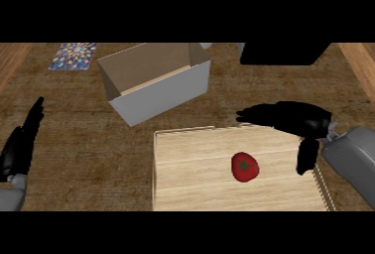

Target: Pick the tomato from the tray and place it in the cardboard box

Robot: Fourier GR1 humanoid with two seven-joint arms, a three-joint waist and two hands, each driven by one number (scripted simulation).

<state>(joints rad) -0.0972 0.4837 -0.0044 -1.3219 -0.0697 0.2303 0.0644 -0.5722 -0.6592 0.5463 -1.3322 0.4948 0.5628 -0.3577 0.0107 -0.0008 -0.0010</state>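
Observation:
A red tomato (pixel 244 166) with a green stem lies near the middle of the pale wooden tray (pixel 190 163). My right hand (pixel 289 119) hovers over the tray's far right corner, fingers relaxed and pointing left, thumb hanging down to the right of the tomato; it holds nothing and does not touch the tomato. The open cardboard box (pixel 157 82) stands behind and to the left of the tray, with white outer walls and a brown inside. At the left edge my left hand (pixel 22 144) rests open with fingers up.
A colourful patterned mat (pixel 73 55) lies at the back left. A black object (pixel 284 53) sits at the back right. Brown countertop shows between the box and my left hand.

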